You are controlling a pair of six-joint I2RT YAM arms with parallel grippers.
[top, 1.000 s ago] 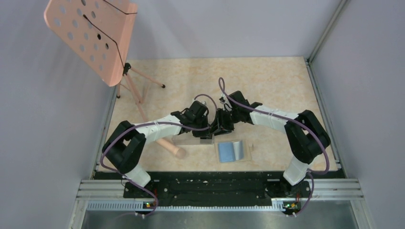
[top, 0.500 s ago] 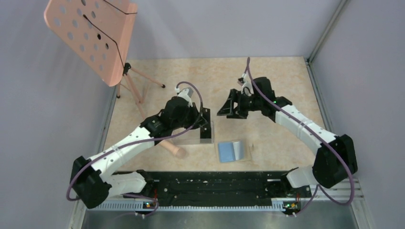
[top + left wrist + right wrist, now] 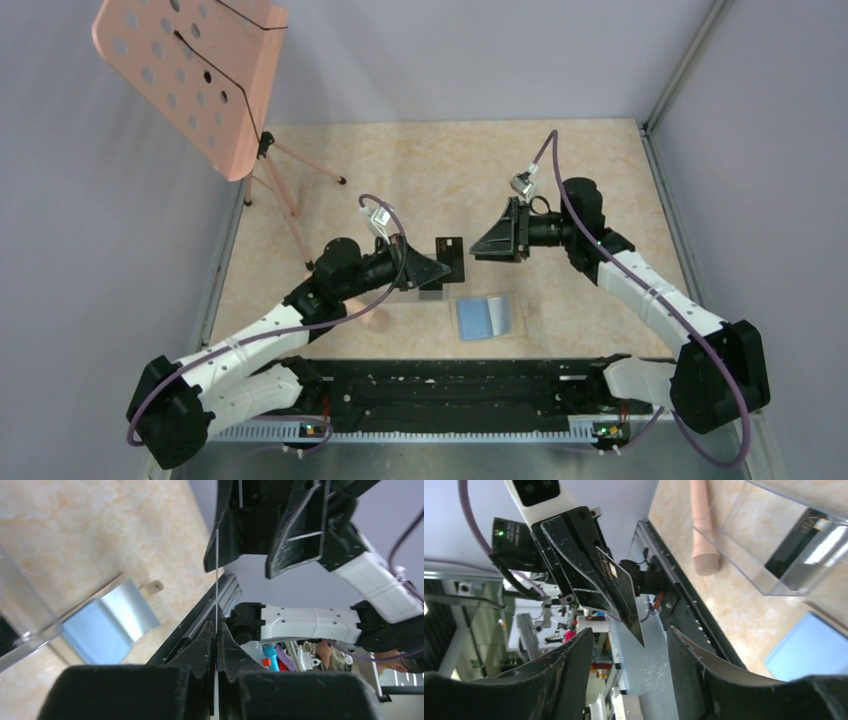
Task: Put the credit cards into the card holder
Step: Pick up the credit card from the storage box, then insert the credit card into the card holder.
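Observation:
My left gripper [image 3: 441,262] is shut on a black credit card [image 3: 451,258] and holds it above the table, over the clear box. In the left wrist view the card [image 3: 217,575] shows edge-on between the closed fingers [image 3: 200,647]. My right gripper [image 3: 480,245] is open and empty, facing the card from the right with a small gap. In the right wrist view the card [image 3: 620,594] sits just beyond the open fingers [image 3: 574,655]. The card holder [image 3: 487,316] lies flat, blue-grey face up, at the front centre. Another dark card [image 3: 795,542] lies inside the clear box.
A clear plastic box [image 3: 405,288] stands left of the card holder. A pink wooden cylinder [image 3: 376,321] lies partly under my left arm. A pink perforated music stand [image 3: 190,70] stands at the back left, its legs [image 3: 290,195] on the table.
Both grippers have left the clear box. My left gripper has lifted a black card and turned it rightwards. My right gripper has drawn back to the right and turned to face the card.

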